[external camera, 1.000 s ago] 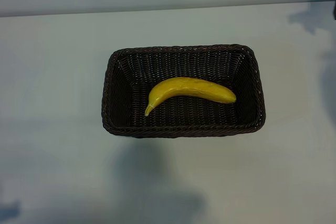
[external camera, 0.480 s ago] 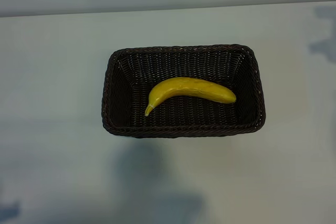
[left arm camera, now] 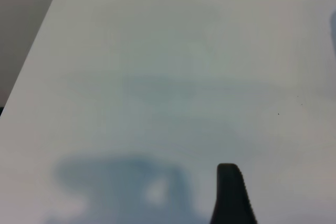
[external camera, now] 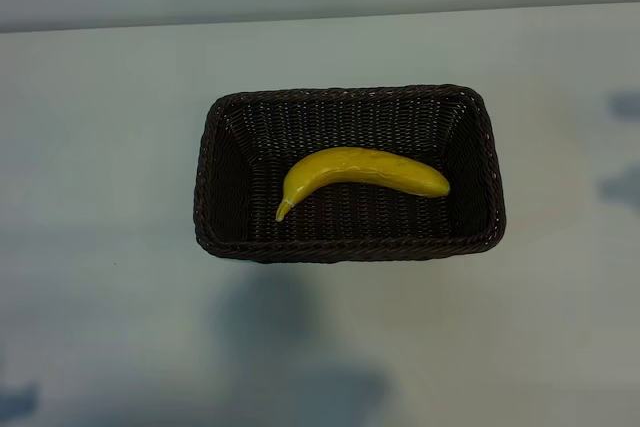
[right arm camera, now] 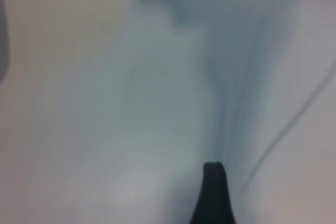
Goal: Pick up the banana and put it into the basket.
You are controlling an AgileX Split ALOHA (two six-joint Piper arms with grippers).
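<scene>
The yellow banana [external camera: 362, 173] lies inside the dark brown woven basket [external camera: 350, 247] at the middle of the table, its stem tip toward the basket's front left. Neither arm shows in the exterior view. In the left wrist view my left gripper [left arm camera: 168, 208] hangs over bare table with a single dark finger [left arm camera: 230, 195] showing and nothing against it. The right wrist view shows my right gripper [right arm camera: 168, 208] the same way, with just one dark finger [right arm camera: 212, 195] over the bare surface. Both stand open and empty, away from the basket.
The white table [external camera: 100, 147] spreads on all sides of the basket. Its far edge [external camera: 320, 17] runs across the back. Soft arm shadows [external camera: 290, 347] fall in front of the basket and at the right side [external camera: 622, 187].
A dark piece of the right arm at the far right corner has left the exterior view, and its shadow has slid down the right side. Banana and basket have stayed put.
</scene>
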